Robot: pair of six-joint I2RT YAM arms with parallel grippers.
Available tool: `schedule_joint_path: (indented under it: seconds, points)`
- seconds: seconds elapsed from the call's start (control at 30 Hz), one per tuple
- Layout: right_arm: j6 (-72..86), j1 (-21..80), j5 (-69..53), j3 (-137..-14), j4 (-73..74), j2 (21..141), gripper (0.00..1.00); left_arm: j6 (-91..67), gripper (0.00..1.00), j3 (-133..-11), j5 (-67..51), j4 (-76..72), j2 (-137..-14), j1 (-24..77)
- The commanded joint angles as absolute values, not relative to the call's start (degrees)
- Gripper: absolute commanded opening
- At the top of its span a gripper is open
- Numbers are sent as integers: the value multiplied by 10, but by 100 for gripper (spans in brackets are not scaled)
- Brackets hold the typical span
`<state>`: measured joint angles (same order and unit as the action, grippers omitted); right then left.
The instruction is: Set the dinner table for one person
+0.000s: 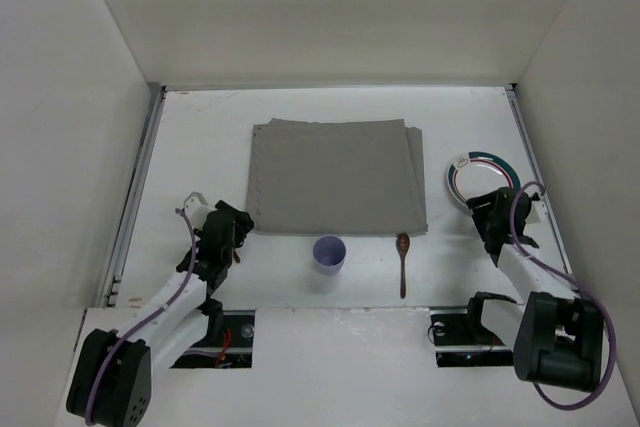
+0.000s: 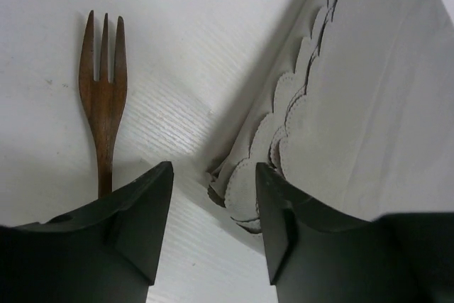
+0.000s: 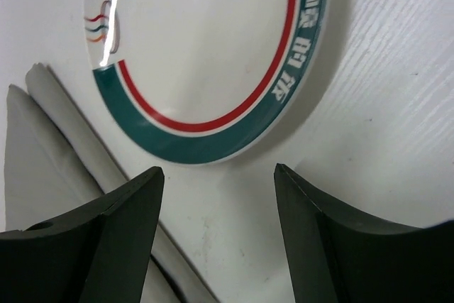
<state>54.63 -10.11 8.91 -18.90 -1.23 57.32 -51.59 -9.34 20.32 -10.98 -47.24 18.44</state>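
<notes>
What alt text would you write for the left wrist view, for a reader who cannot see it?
The left gripper hangs open over the white table. A wooden fork lies at picture left, prongs pointing away, and the scalloped corner of a grey cloth mat lies at picture right.

The dinner table (image 1: 200, 137) is enclosed on three sides by plain white panels. A back wall (image 1: 340, 7) is set along the far edge, and a left wall (image 1: 60, 97) and a right wall (image 1: 590, 67) are raised from the side edges. A left rail (image 1: 135, 197) and a right rail (image 1: 530, 157) of metal are fixed along those edges. A thin grey line is seen at the far edge, and the surface is evenly lit.
</notes>
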Motion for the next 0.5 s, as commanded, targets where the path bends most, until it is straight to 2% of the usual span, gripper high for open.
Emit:
schedule_joint_path:
  seconds: [0.0,0.13,0.23,0.37,0.47]
  points:
    - [570,-124,78,-199,-64,612,69,-509,53,-113,207,-100,-454,190]
    - [591,-150,49,-198,-107,669,64,-493,68,-127,208,-103,-410,217]
    - [605,-164,47,-192,-135,693,59,-476,70,-138,221,-105,-382,232]
    - [620,-180,47,-188,-162,722,41,-472,67,-150,252,-123,-400,275]
    - [633,-189,39,-188,-177,738,21,-461,65,-153,276,-154,-414,312]
